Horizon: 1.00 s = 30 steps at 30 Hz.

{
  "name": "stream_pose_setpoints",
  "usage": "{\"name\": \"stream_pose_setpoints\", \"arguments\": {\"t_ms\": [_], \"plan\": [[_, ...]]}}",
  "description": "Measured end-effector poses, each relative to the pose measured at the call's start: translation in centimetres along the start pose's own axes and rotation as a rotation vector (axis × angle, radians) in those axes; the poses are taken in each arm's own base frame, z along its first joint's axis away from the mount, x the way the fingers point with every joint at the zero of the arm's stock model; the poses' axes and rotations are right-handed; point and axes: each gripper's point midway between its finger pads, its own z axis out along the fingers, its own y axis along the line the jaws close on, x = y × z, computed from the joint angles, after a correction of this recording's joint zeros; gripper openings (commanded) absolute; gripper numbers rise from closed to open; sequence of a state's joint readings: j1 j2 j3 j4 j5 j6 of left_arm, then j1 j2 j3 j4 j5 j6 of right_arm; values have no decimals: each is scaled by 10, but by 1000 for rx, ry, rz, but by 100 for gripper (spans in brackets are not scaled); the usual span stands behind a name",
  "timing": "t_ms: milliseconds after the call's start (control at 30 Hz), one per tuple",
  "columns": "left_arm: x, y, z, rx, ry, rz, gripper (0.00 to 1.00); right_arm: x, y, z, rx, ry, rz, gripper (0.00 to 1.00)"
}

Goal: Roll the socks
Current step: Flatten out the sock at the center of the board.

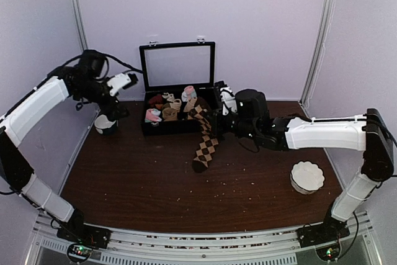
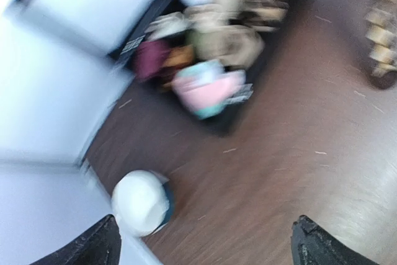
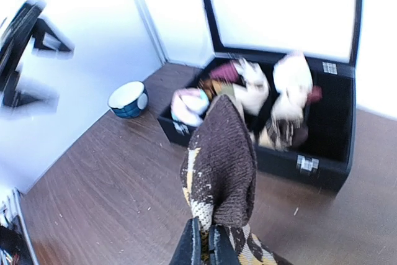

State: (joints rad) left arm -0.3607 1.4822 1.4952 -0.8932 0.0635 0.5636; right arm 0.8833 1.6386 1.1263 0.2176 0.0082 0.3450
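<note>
A dark brown sock with tan argyle diamonds [image 1: 205, 145] hangs from my right gripper in front of the open black box [image 1: 162, 127]. My right gripper [image 3: 208, 243] is shut on this sock [image 3: 222, 159], pinching its brown ribbed fabric just in front of the box; in the top view the gripper [image 1: 219, 116] sits at the sock's upper right. More argyle fabric [image 3: 278, 133] lies inside the box. My left gripper [image 2: 208, 249] is open and empty, near the table's back left above a small bowl [image 2: 141, 202]. The left wrist view is blurred.
The box holds several small pink, white, tan and maroon sock rolls [image 1: 162, 108], and its lid [image 1: 178, 64] stands upright. A white-and-blue bowl [image 1: 105, 124] sits at the back left. A white scalloped dish [image 1: 307, 176] sits at the front right.
</note>
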Motion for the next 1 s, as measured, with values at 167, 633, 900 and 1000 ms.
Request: {"name": "stream_pose_setpoints", "arguments": {"t_ms": [167,633,900,1000], "plan": [[39,72,-40,-148,-59,-227,98,-20,18,-6,-21,-19,-194,0],[19,-42,-7,219,-163,-40,81,192,105,-70,-235,404,-507,0],[20,-78,25,367,-87,-42,98,160,91,-64,-182,357,-433,0],[16,-75,27,368,-82,-74,98,126,57,-49,-107,318,-361,0]]}}
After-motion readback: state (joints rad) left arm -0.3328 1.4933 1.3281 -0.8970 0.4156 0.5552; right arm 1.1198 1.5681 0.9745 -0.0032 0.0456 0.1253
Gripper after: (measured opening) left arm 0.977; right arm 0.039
